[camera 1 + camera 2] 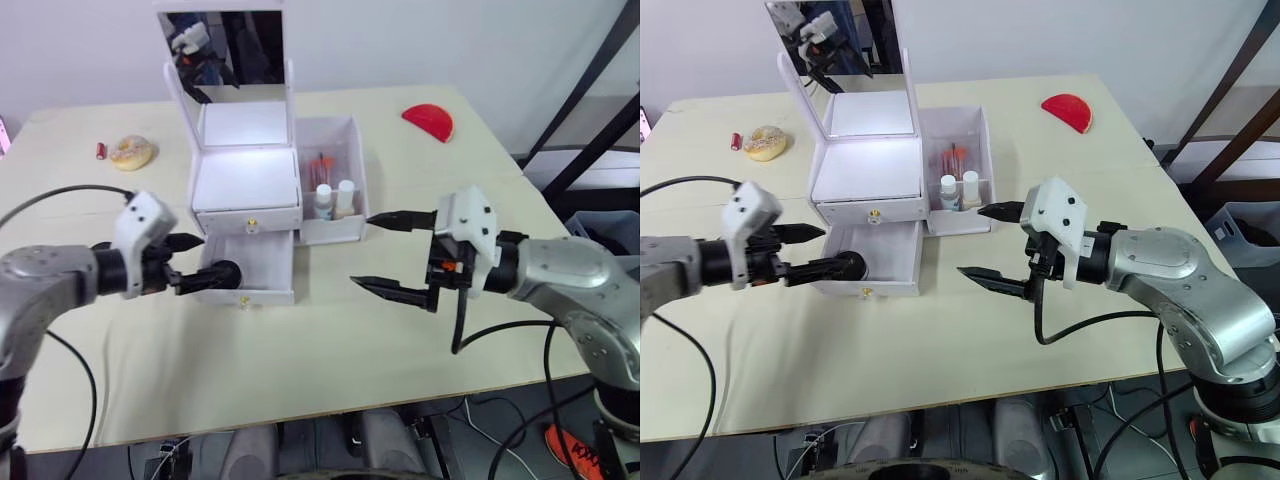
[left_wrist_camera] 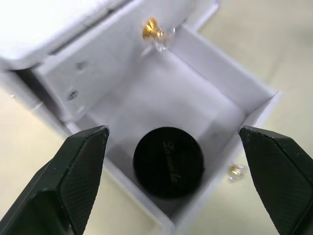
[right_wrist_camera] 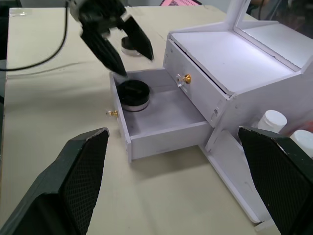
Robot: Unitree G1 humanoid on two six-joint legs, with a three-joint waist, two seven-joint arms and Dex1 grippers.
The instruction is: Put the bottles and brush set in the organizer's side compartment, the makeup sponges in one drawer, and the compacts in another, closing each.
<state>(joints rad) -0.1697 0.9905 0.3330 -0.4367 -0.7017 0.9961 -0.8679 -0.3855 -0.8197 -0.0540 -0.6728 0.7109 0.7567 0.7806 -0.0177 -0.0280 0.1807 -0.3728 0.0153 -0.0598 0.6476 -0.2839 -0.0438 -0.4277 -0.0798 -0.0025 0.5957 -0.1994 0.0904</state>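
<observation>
Cream table (image 1: 330, 350) (grey wall behind) holds the white organizer (image 1: 250, 180); both grippers (image 1: 190, 262) (image 1: 392, 253) spread, empty.

Open lower drawer (image 1: 262, 262) roomy beside lone black compact (image 3: 133, 94).

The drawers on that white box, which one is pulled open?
The lower drawer, with a black compact lying inside. The upper drawer above it sits flush and shut, its gold knob against the front.
</observation>
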